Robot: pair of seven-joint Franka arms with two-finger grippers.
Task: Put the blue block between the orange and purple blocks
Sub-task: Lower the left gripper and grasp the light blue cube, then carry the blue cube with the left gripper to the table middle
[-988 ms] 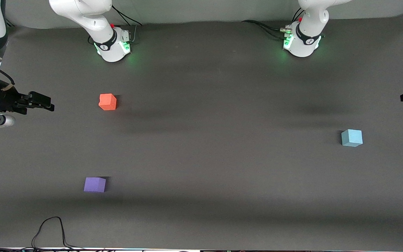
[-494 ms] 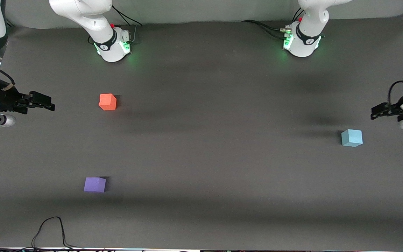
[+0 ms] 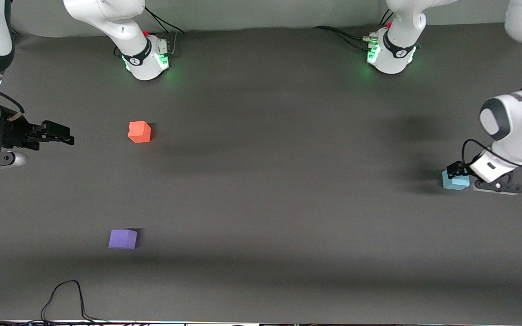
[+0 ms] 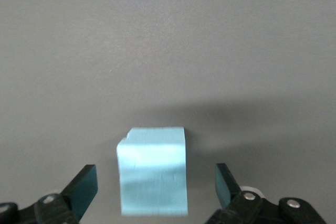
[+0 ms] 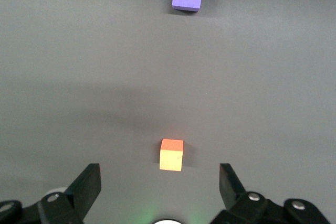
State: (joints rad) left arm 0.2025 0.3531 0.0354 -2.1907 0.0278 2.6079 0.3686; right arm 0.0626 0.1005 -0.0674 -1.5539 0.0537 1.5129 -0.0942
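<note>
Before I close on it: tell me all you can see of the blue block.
The blue block is a small light sky-blue cube, matte, foam-like, with one chipped top corner. It sits flat on the dark table mat toward the left arm's end, apart from the other cubes. The left gripper is over it, open, one of the fingers to each side with gaps; nothing else touches it.

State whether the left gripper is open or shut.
Open: the left gripper has its fingers spread, clear of the blue block between them.
</note>
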